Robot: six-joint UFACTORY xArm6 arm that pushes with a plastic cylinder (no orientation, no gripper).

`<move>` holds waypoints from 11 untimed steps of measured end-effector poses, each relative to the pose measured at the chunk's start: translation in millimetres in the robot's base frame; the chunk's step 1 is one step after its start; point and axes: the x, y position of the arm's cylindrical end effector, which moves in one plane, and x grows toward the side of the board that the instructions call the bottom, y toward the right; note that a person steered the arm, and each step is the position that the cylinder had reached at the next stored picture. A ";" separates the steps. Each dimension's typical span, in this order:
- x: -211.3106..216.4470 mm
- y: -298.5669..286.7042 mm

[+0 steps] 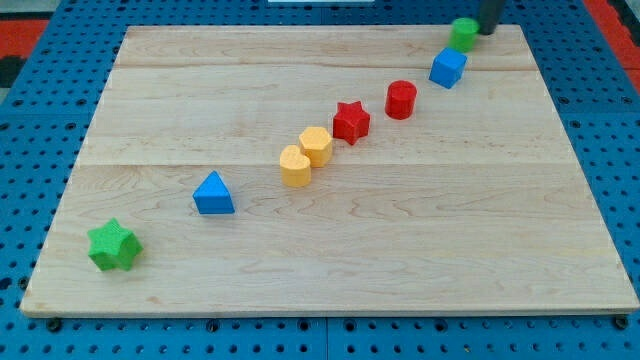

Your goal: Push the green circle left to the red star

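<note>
You see my tip (487, 31) at the frame's upper right, touching the green circle (463, 34); it has no jaws and holds nothing. The red star (351, 121) sits near the centre, close beside the yellow hexagon.

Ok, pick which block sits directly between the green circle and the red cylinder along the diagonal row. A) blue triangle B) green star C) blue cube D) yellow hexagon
C: the blue cube lies just down-left of the green circle and up-right of the red cylinder. My tip sits at the circle's right side, at the view's top.
</note>
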 end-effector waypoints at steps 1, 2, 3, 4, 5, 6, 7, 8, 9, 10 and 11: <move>37.7 -93.8; 38.7 -135.9; 9.3 -114.9; 21.8 -173.5; 84.8 -257.0; 111.6 -290.5; 87.8 -340.4; 105.8 -379.4; 135.5 -330.9; 150.9 -337.3; 152.7 -354.4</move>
